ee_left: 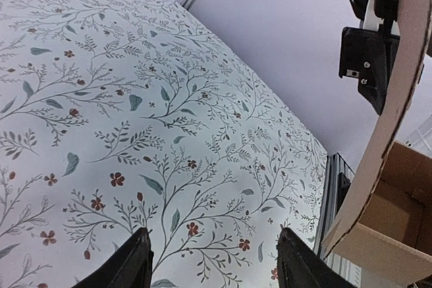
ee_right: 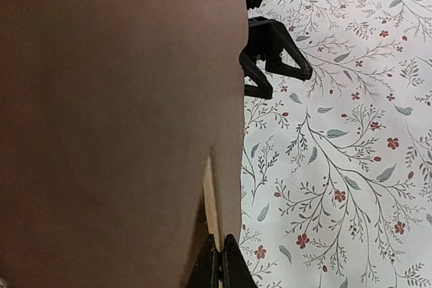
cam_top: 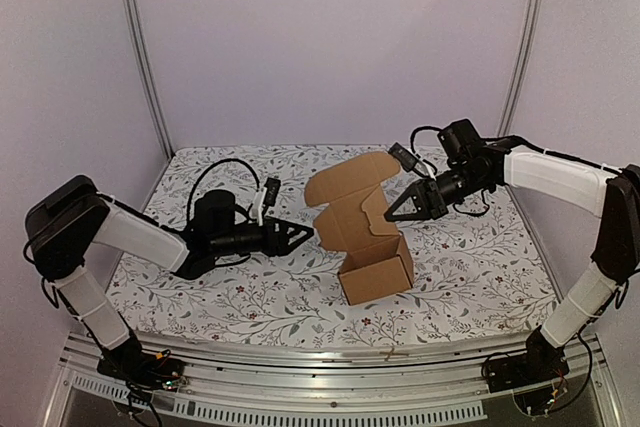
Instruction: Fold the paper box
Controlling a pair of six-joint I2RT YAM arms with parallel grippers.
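Paper box [cam_top: 375,267] handling starts at my right gripper [cam_top: 393,215]: its fingers are fully closed, tips at the right edge of the raised flap. The wrist view shows the cardboard edge running down to the tips, where it is pinched. My left gripper [cam_top: 303,233] stands partly open with nothing between its fingers, just left of the carton and apart from it. The carton hangs from my right gripper above the floral table cover [cam_top: 480,277], slightly right of centre and between both grippers. Its body hangs at the near side and the lid panel rises behind it at the far side. The body is open at the top, and I see nothing inside the visible part. Risk, as I judge it: nothing braces the left wall, so a push from the right could swing or tip the light carton. Released early, the lid panel could spring back, and its tabs could miss the body.
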